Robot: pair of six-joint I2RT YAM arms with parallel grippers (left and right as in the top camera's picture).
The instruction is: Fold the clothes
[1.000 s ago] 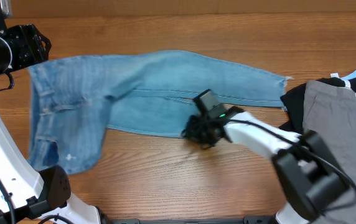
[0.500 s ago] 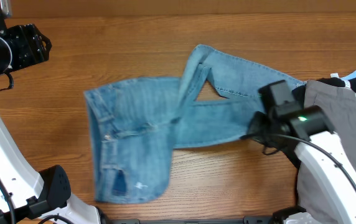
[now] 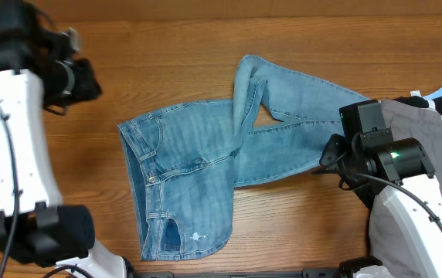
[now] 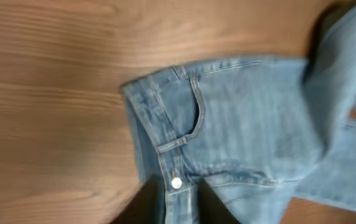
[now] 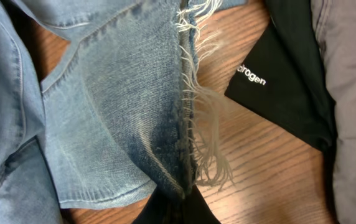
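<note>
- My right gripper pinches the frayed hem of the jeans near the worktop right edge.
- My left gripper is blurred; I cannot tell its state.

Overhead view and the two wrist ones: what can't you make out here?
- Left gripper: blurred overhead; fingers cut by the left wrist view's bottom edge, so open or shut is unclear.
- Jeans hem: overhead, the right gripper covers it.
- Gray garment: cut by the overhead's right edge and overlapped by the right arm.
</note>
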